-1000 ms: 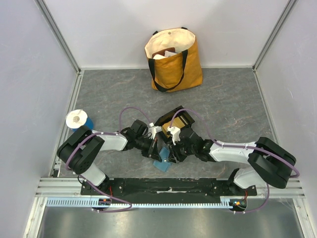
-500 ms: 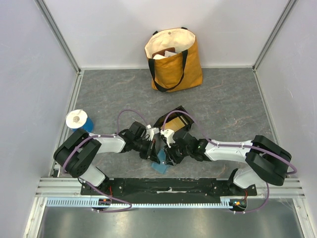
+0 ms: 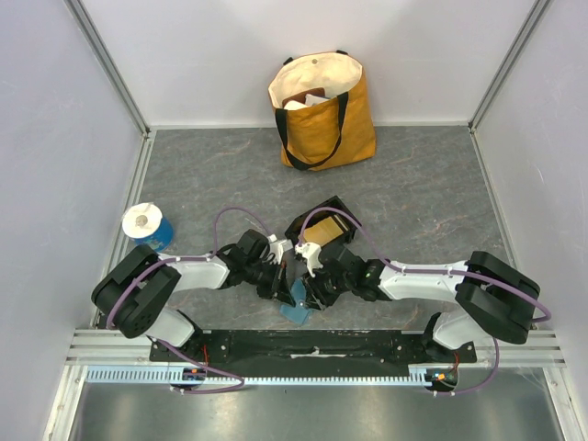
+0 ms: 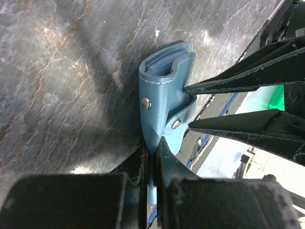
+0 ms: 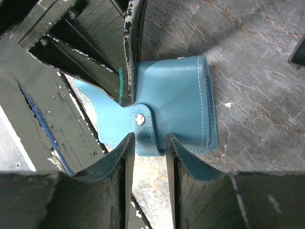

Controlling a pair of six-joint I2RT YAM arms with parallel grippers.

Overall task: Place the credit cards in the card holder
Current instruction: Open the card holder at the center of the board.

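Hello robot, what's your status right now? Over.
Left hand shut on card holder. Right hand straddles snap tab, grip unclear. Credit cards lie in black tray. Nothing blocking.

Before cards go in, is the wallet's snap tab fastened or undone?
Looks undone: on the card holder, the snap tab sits apart from the stud.

Even, diffuse light from above fills the scene. The grey marbled tabletop point(image 3: 432, 184) carries only soft shadows. In the wrist views the teal-blue leather card holder point(image 4: 159, 90) is sharp and the near foreground blurred. A washed-out bright patch sits lower right in the left wrist view.
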